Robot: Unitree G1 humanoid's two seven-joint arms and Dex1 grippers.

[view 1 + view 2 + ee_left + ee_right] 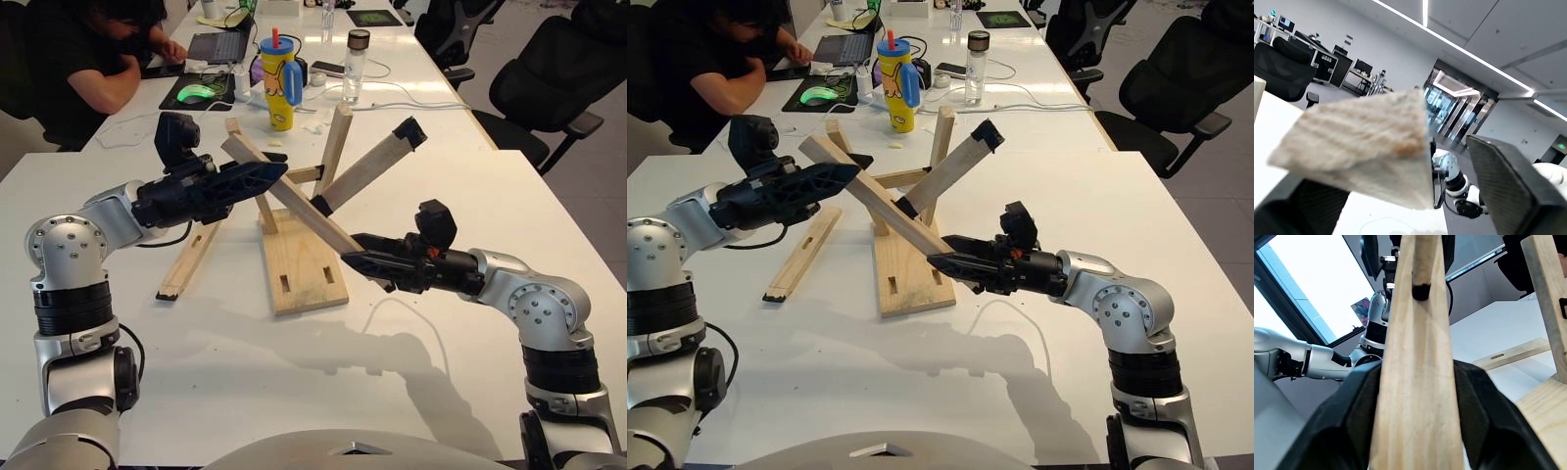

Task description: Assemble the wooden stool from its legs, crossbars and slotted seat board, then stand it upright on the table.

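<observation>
Right gripper (355, 251) clamped on the low end of the slanted leg (299, 201). Left gripper (272, 174) straddles its high end, one finger (1508, 186) off the wood. Leg hangs over the seat board (306, 284), flat on the table (245, 362) with fitted legs (367, 168) sticking up; loose bar (191, 257) beside.

I read the leg (294, 201) and seat board (306, 274) as raw pale wood, rough-sawn ends. Left gripper (277, 175) and right gripper (355, 249) are matt black plastic. Table (294, 382) is smooth white.
</observation>
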